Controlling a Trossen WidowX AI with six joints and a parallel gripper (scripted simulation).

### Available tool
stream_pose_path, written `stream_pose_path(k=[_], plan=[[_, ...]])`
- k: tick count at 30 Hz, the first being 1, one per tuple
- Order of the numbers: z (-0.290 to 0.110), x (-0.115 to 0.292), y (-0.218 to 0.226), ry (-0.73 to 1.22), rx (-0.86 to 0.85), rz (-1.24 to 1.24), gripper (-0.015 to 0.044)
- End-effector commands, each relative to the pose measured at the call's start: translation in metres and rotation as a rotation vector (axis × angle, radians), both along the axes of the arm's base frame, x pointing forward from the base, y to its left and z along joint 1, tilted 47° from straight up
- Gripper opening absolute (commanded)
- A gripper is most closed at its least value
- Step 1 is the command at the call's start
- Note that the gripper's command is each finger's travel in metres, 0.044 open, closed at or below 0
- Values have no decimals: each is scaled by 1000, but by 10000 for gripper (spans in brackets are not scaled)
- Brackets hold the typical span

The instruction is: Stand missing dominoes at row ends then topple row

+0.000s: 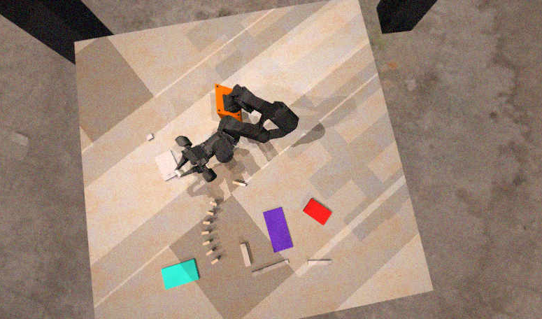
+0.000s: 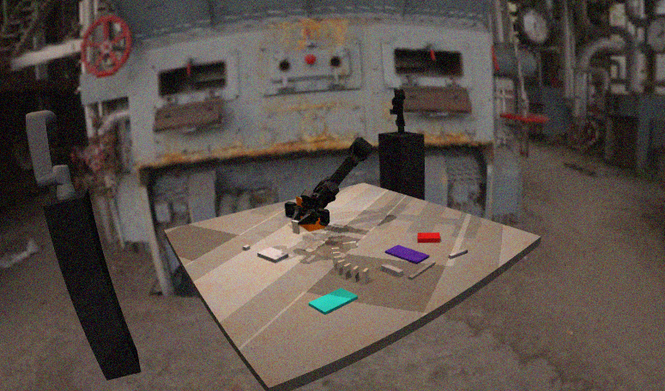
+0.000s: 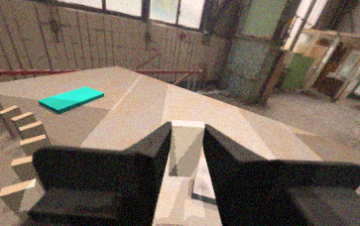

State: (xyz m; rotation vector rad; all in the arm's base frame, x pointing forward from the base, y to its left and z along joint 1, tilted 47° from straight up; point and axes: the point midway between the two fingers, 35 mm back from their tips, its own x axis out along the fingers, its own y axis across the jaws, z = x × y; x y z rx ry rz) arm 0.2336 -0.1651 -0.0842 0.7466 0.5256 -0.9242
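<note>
Top view: the end effector point(image 1: 182, 168) hung left of centre over a white tile point(image 1: 165, 164), gripping a pale domino point(image 1: 178, 172) at its tips. The row point(image 1: 210, 231) of about 7 standing dominoes ran below it toward the lower middle, and 1 spare point(image 1: 239, 182) lay flat just right of the row's upper end. The carried piece probably belonged at that upper end, so the approach should come from above and away from the row, never across it.

Exterior view: the arm point(image 2: 341, 173) leaned down at centre; the row point(image 2: 350, 267) stood nearer the camera, well apart from the end effector point(image 2: 295, 224).

Wrist view: the domino point(image 3: 184, 149) sat upright between the fingers, and the row point(image 3: 14, 144) curved along the left edge. Good placement meant matching the row's gap and facing, setting the base flat before opening.
</note>
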Motion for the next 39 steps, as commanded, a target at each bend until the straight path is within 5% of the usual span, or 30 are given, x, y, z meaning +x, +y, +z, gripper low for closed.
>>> stream_pose_path(k=[1, 24, 39], plan=[[15, -5, 3, -63, -29, -32, 107], [32, -11, 7, -136, -58, -61, 107], [1, 0, 38, -94, -38, -51, 107]])
